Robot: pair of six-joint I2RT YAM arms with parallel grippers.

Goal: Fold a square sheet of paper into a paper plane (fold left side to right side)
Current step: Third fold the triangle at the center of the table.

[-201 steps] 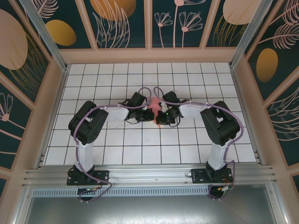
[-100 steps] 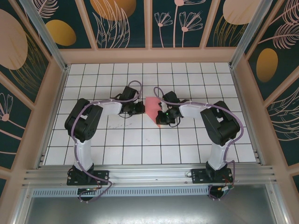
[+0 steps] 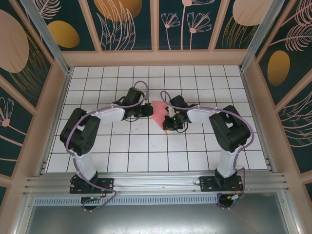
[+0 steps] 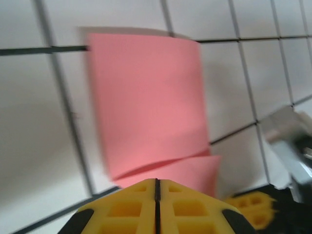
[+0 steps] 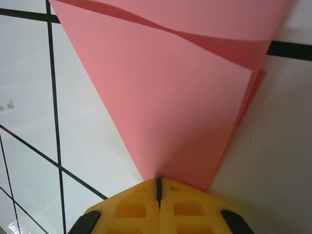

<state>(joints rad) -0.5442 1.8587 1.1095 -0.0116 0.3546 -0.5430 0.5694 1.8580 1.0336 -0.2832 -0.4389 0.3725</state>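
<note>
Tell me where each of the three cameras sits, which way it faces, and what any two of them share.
Top external: fixed above and behind the arm bases, looking down on the white gridded table; the left arm and right arm show.
Left wrist: on the left arm, looking past the left fingers, yellow and slightly open, at the folded coral-red paper sheet.
Right wrist: on the right arm, looking along the right fingers, shut on that sheet's narrow end.
Shared: both wrist views see the sheet.

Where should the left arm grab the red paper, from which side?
The paper at its left edge, where the top layer bows off the lower one. Come low from the left, likely slipping one of the left fingers into that gap; the right fingers clamp the pointed end.
</note>
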